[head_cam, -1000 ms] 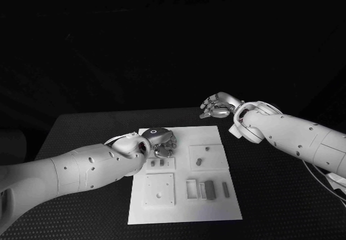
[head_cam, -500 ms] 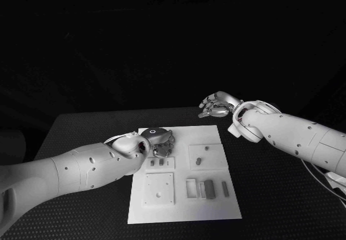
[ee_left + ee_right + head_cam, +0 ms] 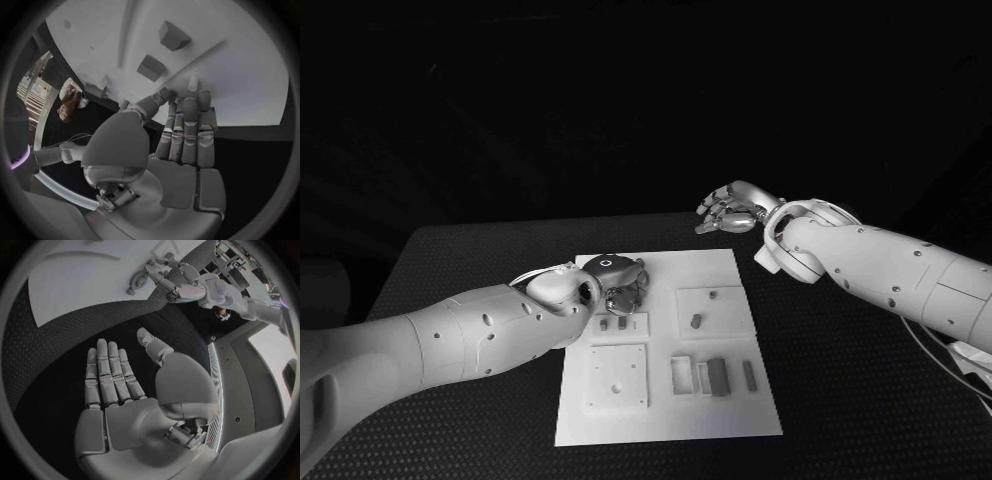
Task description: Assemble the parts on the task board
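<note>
The white task board (image 3: 733,420) lies in the middle of the black table. My left hand (image 3: 615,280) hangs over its far left part, fingers pointing down at the board. In the left wrist view its fingers (image 3: 189,125) are stretched out side by side above the board (image 3: 250,75), the thumb close beside them and a small pale piece (image 3: 192,82) just past the tips. Two grey blocks (image 3: 173,35) (image 3: 151,67) stand further on. My right hand (image 3: 730,212) is raised beyond the board's far right corner, fingers apart and holding nothing (image 3: 125,390).
Small grey parts (image 3: 617,323) sit just below the left hand, and two pegs (image 3: 697,322) (image 3: 714,296) stand on a square plate to the right. Near the front are a holed plate (image 3: 619,378), a white frame (image 3: 682,376) and grey bars (image 3: 718,377).
My left hand has stayed almost in place over the board. The right hand has barely moved.
</note>
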`<act>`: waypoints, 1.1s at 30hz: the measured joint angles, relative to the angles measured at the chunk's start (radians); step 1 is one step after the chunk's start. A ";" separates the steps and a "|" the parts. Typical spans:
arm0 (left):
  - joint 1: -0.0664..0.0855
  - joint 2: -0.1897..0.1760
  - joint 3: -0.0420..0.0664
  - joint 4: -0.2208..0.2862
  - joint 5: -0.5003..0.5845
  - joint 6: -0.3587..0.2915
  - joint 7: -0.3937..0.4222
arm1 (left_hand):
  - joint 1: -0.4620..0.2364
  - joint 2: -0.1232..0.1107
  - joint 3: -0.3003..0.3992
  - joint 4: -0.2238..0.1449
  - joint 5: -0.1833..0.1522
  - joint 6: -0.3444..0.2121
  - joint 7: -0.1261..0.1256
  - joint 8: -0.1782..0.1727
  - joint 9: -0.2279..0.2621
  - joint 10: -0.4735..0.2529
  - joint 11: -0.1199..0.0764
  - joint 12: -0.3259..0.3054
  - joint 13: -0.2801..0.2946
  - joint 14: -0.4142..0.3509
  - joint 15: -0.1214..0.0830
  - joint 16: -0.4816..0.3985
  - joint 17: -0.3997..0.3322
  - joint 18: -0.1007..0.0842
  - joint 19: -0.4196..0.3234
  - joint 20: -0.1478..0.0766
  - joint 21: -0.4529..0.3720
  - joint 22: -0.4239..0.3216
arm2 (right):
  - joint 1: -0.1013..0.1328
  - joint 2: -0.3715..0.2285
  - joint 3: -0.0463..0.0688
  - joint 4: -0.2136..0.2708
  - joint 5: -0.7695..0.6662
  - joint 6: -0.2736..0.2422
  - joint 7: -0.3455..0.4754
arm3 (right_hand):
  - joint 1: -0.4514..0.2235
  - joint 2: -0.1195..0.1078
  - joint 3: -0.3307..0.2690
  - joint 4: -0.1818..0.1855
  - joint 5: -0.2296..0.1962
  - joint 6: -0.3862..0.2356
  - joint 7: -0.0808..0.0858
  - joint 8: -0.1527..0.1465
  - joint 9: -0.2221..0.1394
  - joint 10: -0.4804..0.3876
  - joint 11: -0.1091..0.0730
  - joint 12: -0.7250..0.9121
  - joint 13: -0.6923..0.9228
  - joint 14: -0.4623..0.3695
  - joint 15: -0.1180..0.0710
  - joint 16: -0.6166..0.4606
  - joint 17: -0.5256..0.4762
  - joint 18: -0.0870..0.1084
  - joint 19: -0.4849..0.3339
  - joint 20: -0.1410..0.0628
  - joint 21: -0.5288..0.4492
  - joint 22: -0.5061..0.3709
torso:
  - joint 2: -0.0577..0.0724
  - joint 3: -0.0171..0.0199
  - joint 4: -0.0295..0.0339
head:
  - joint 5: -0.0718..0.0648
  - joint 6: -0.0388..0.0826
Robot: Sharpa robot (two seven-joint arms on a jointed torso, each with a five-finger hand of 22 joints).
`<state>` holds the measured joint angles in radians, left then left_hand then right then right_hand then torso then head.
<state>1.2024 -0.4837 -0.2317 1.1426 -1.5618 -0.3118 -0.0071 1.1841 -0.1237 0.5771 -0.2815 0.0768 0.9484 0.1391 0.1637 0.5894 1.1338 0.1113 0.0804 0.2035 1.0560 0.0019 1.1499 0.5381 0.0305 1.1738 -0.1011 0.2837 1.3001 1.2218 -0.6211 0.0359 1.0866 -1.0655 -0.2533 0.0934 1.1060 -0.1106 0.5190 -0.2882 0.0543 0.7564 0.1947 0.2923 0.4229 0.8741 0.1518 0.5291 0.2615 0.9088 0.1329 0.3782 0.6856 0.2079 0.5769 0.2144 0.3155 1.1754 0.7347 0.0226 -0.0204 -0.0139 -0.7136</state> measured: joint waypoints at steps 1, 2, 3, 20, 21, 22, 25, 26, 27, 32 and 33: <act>0.000 0.000 0.000 -0.001 0.000 0.000 0.000 | 0.000 0.000 0.000 0.000 0.000 -0.002 0.002 0.000 0.000 0.002 0.000 0.000 0.000 0.000 0.000 0.001 0.000 0.000 0.001 -0.001 0.000 0.001 | 0.000 0.000 0.000 0.000 0.000 0.000 0.000 | 0.000 0.000 0.000 0.000 0.000 0.000 0.000 0.000 0.000 0.000 0.000 0.000 0.000 0.000 0.000 0.000 0.000 0.000 0.000 0.000 0.000 0.000 | 0.000 0.0000 0.0000 | 0.000 0.000; -0.001 0.001 0.001 -0.001 0.000 0.000 0.000 | 0.000 0.000 0.001 0.001 0.000 -0.004 0.004 0.000 -0.001 0.003 0.001 0.000 0.000 0.002 -0.002 0.002 0.000 0.000 0.002 0.001 0.000 0.002 | 0.000 0.000 0.000 0.000 0.000 0.000 0.000 | 0.000 0.000 0.000 0.000 0.000 0.000 0.000 0.000 0.000 0.000 0.000 0.000 0.000 0.000 0.000 0.000 0.000 0.000 0.000 0.000 0.000 0.000 | 0.000 0.0000 0.0000 | 0.000 0.000; -0.001 0.001 0.001 -0.002 -0.001 0.000 0.000 | 0.000 0.000 0.003 0.003 0.000 -0.004 0.004 0.000 -0.002 0.003 0.001 0.000 0.000 0.003 -0.003 0.003 0.000 0.000 0.004 0.003 0.000 0.003 | 0.000 0.000 0.000 0.000 0.000 0.000 0.000 | 0.000 0.000 0.000 0.000 0.000 0.000 0.000 0.000 0.000 0.000 0.000 0.000 0.000 0.000 0.000 0.000 0.000 0.000 0.000 0.000 0.000 0.000 | 0.000 -0.0001 0.0000 | -0.001 0.000; -0.003 0.012 0.004 -0.009 -0.017 0.016 -0.003 | 0.014 0.014 0.010 -0.005 0.000 0.044 0.002 0.033 -0.010 0.098 -0.029 0.020 0.022 0.067 -0.034 0.055 0.009 0.009 0.049 -0.024 0.038 0.008 | 0.000 0.001 0.000 0.000 0.001 0.000 0.001 | 0.000 0.000 0.000 0.000 0.000 0.000 0.000 0.004 0.000 0.000 0.000 0.000 -0.003 0.000 0.000 0.000 0.000 0.000 0.000 0.000 0.000 0.002 | 0.000 0.0006 0.0002 | -0.003 -0.002; -0.003 0.013 0.004 -0.009 -0.018 0.017 -0.004 | 0.018 0.018 0.011 -0.006 0.000 0.045 0.002 0.033 -0.012 0.102 -0.033 0.020 0.022 0.068 -0.036 0.056 0.009 0.009 0.050 -0.026 0.040 0.008 | 0.000 0.001 0.000 0.000 0.001 0.000 0.001 | 0.000 0.000 0.000 0.000 0.000 0.000 0.000 0.004 0.000 0.000 0.000 0.000 -0.003 0.000 0.000 0.000 0.000 0.000 0.000 0.000 0.000 0.002 | 0.000 0.0006 0.0002 | -0.003 -0.003; -0.003 0.014 0.005 -0.010 -0.020 0.018 -0.004 | 0.019 0.019 0.011 -0.006 0.000 0.045 0.002 0.033 -0.013 0.105 -0.036 0.020 0.022 0.070 -0.038 0.059 0.009 0.009 0.052 -0.028 0.045 0.008 | 0.000 0.001 0.000 0.000 0.001 0.000 0.001 | 0.000 0.000 0.000 0.000 0.000 0.000 0.000 0.004 0.000 0.000 0.000 0.000 -0.004 0.000 0.000 -0.003 0.000 0.000 0.000 0.000 0.000 0.002 | 0.000 0.0006 0.0002 | -0.003 -0.003; -0.003 0.015 0.005 -0.011 -0.025 0.020 -0.006 | 0.021 0.021 0.011 -0.006 0.000 0.045 0.001 0.037 -0.015 0.117 -0.039 0.018 0.026 0.075 -0.043 0.061 0.009 0.009 0.054 -0.030 0.046 0.008 | 0.000 0.001 0.000 0.000 0.001 0.000 0.001 | 0.000 0.000 0.000 0.000 0.000 0.000 0.000 0.004 0.000 0.000 0.000 -0.004 -0.004 0.001 -0.001 -0.004 0.000 0.000 0.000 0.000 0.000 0.002 | 0.000 0.0006 0.0002 | -0.004 -0.004; -0.003 0.015 0.005 -0.011 -0.027 0.020 -0.007 | 0.024 0.024 0.011 -0.006 0.000 0.047 -0.001 0.039 -0.015 0.121 -0.042 0.018 0.028 0.075 -0.043 0.061 0.009 0.009 0.054 -0.030 0.046 0.008 | 0.000 0.001 0.000 0.000 0.001 0.000 0.001 | 0.000 0.000 0.000 0.000 0.000 0.000 0.000 0.004 0.000 0.000 0.000 -0.004 -0.004 0.001 -0.001 -0.004 0.000 0.001 0.000 0.000 0.000 0.002 | 0.000 0.0006 0.0002 | -0.004 -0.005; -0.003 0.016 0.005 -0.012 -0.029 0.021 -0.008 | 0.024 0.024 0.011 -0.006 0.000 0.048 -0.002 0.039 -0.015 0.122 -0.040 0.018 0.029 0.075 -0.043 0.061 0.009 0.009 0.056 -0.031 0.050 0.008 | 0.000 0.001 0.000 0.000 0.001 0.000 0.001 | 0.000 0.000 0.000 0.000 0.000 0.000 0.000 0.004 0.000 0.002 0.002 -0.004 -0.004 0.001 -0.001 -0.004 0.000 0.001 0.000 0.000 0.000 0.003 | 0.000 0.0007 0.0002 | -0.004 -0.005; -0.003 0.020 0.006 -0.018 -0.035 0.021 -0.009 | 0.024 0.024 0.014 -0.008 0.000 0.048 -0.002 0.039 -0.018 0.122 -0.040 0.019 0.033 0.082 -0.043 0.061 0.009 0.009 0.058 -0.033 0.050 0.008 | 0.000 0.001 0.000 0.000 0.001 0.000 0.001 | 0.000 0.000 0.000 0.000 0.000 0.000 0.000 0.004 -0.001 0.004 0.003 -0.004 -0.006 0.001 -0.001 -0.004 -0.001 0.000 0.000 0.000 -0.004 0.003 | 0.000 0.0002 0.0003 | -0.006 -0.006; -0.003 0.021 0.006 -0.019 -0.036 0.021 -0.009 | 0.024 0.024 0.016 -0.006 0.000 0.048 -0.002 0.039 -0.019 0.122 -0.040 0.019 0.033 0.083 -0.043 0.061 0.008 0.009 0.058 -0.033 0.050 0.008 | 0.000 0.001 0.000 0.000 0.001 0.000 0.001 | 0.000 0.000 0.000 0.000 0.000 0.000 0.000 0.004 -0.001 0.006 0.001 -0.004 -0.006 0.001 -0.001 -0.004 -0.001 0.001 -0.002 0.002 -0.004 0.003 | 0.000 0.0001 0.0004 | -0.006 -0.006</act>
<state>1.1993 -0.4624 -0.2260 1.1236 -1.5975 -0.2906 -0.0157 1.2079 -0.0999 0.5931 -0.2878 0.0764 0.9968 0.1368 0.2026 0.5704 1.2561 0.0711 0.0991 0.2362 1.1385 -0.0414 1.2112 0.5463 0.0394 1.2320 -0.1341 0.3340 1.3078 1.2217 -0.6197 0.0359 1.0868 -1.0641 -0.2531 0.0945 1.1060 -0.1106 0.5190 -0.2882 0.0543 0.7564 0.1948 0.2961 0.4222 0.8797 0.1532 0.5252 0.2552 0.9095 0.1322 0.3746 0.6848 0.2084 0.5750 0.2163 0.3118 1.1784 0.7343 0.0227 -0.0200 -0.0196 -0.7193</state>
